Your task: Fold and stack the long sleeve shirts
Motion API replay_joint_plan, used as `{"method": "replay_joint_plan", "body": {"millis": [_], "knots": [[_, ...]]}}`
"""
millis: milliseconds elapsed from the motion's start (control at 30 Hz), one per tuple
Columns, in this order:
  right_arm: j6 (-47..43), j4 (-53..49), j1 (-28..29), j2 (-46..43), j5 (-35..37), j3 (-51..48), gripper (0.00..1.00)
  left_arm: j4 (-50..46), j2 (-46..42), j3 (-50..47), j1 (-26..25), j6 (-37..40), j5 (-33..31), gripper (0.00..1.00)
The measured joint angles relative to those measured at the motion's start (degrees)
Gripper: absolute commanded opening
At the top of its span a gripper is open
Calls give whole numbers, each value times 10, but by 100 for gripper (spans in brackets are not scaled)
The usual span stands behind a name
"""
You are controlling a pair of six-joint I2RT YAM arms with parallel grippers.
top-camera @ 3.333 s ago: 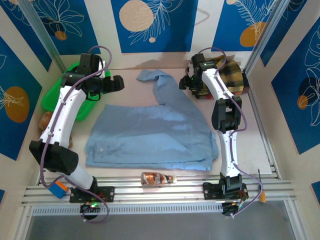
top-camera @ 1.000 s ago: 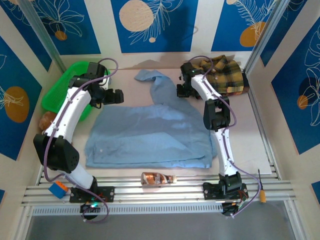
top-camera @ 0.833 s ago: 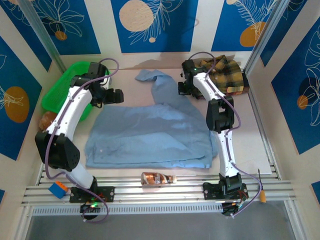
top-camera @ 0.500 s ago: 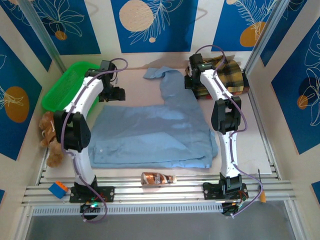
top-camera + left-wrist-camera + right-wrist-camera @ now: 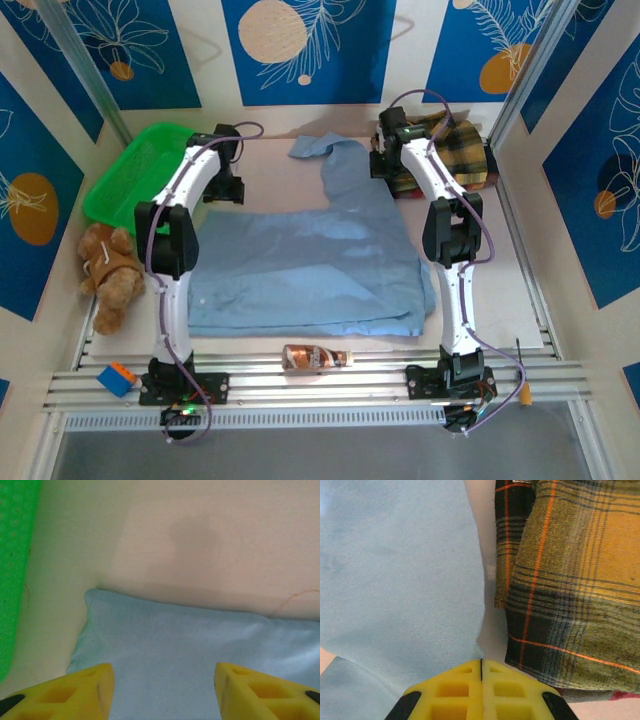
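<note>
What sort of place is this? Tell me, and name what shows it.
Most likely a robot test cell, not a home laundry: a table boxed in by blue printed panels, an aluminium rail along its near edge, and props such as a light blue shirt, green basket and teddy bear.

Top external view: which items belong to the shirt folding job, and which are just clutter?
Job:
- light blue shirt, spread flat mid-table
- plaid flannel shirt, bunched at the far right

Lying about:
- green basket, far left
- teddy bear, left edge
- small brown bottle, near edge
- blue and orange block, near left corner
</note>
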Motion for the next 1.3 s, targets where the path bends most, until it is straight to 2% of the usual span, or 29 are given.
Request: {"method": "replay_joint_plan", "body": {"millis": [467, 767, 1300], "knots": [[0, -4, -18, 0, 0, -5, 0, -28, 56, 38, 6, -5, -74, 52], [0, -4, -18, 0, 0, -12, 0, -23, 91, 73, 9, -15, -75, 48], [0, -4, -17, -2, 0, -19, 0, -21, 113, 75, 36, -40, -74, 42]]}}
